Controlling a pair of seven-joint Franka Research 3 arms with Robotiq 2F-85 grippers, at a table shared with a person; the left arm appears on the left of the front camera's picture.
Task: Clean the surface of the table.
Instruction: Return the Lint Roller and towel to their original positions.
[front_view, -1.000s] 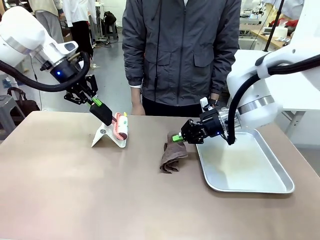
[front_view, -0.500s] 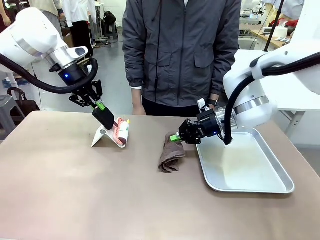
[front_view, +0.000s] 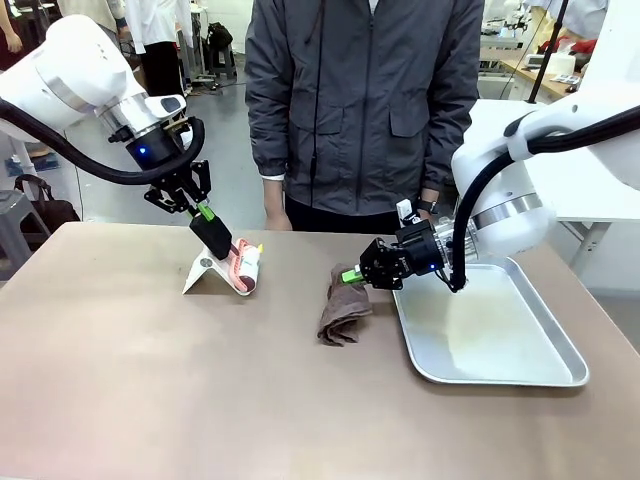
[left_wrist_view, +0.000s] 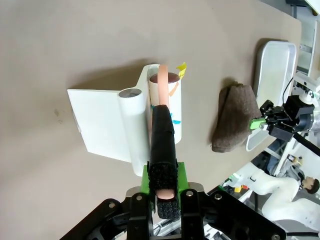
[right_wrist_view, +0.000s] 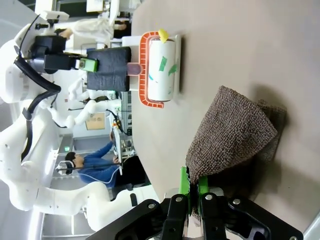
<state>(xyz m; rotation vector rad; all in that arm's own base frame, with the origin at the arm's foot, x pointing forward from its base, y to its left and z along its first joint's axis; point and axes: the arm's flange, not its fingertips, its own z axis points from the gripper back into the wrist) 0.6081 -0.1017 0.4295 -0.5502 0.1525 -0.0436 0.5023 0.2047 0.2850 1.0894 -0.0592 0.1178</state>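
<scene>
The tan-brown table (front_view: 200, 380) spans the front view. A lint roller (front_view: 246, 266) with a pink frame rests against a white stand (front_view: 205, 272) at the back left. My left gripper (front_view: 205, 215) is shut on its black foam handle (left_wrist_view: 163, 145), angled down from above. A crumpled brown cloth (front_view: 343, 312) lies mid-table, and my right gripper (front_view: 352, 275) is shut on its upper edge. The right wrist view shows the cloth (right_wrist_view: 230, 135) pinched between the green pads (right_wrist_view: 185, 187) and draping onto the table, with the roller (right_wrist_view: 162, 70) farther off.
A shiny steel tray (front_view: 490, 330) lies right of the cloth under my right arm. A person in a grey jacket (front_view: 365, 100) stands at the far edge, hands down. In the left wrist view the cloth (left_wrist_view: 232, 117) and tray (left_wrist_view: 275, 65) lie beyond the stand (left_wrist_view: 105, 125).
My left arm has barely moved, the roller still leaning against the stand. The right gripper has stayed almost still with the cloth.
</scene>
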